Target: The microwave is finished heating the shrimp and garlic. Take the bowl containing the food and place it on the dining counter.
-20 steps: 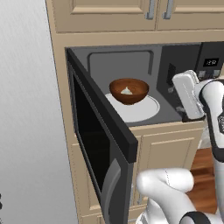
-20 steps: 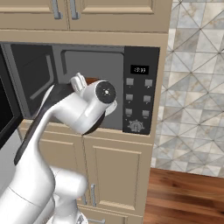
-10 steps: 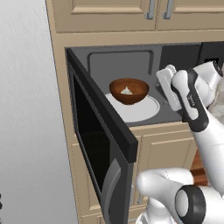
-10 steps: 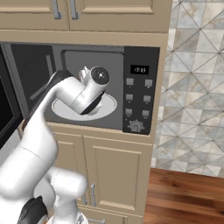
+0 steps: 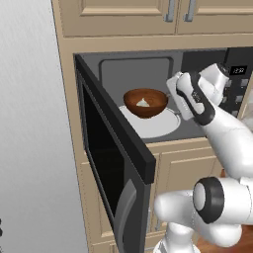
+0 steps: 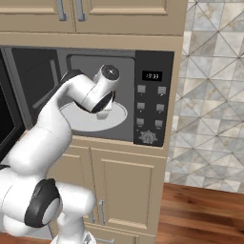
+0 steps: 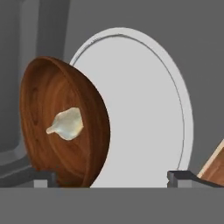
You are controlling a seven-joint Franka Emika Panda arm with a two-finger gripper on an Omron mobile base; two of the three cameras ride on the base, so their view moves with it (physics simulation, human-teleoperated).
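The black microwave (image 5: 236, 94) stands with its door (image 5: 111, 158) swung wide to the left. On the white turntable (image 5: 158, 126) sits the reddish-brown wooden bowl (image 5: 145, 103), holding a pale garlic lump (image 5: 143, 103). The shrimp is hidden and the dining counter is out of view. My gripper (image 5: 173, 91) hangs in the cavity mouth just right of the bowl, apart from it. In the hand view the bowl (image 7: 65, 122) with the garlic (image 7: 65, 124) lies left, against the turntable (image 7: 144, 109). My gripper (image 7: 111, 177) is open and holds nothing; its left fingertip (image 7: 43, 177) overlaps the bowl's edge.
The open door juts out at the left of the arm. Beige cabinet doors (image 5: 185, 178) run below the microwave and cupboards (image 6: 119, 14) above. The control panel (image 6: 152, 105) is right of the cavity, beside a tiled wall (image 6: 209, 95) and wooden floor (image 6: 205, 209).
The hand has swung left from in front of the control panel into the microwave opening, ending close to the right of the bowl. Bowl and door have stayed put.
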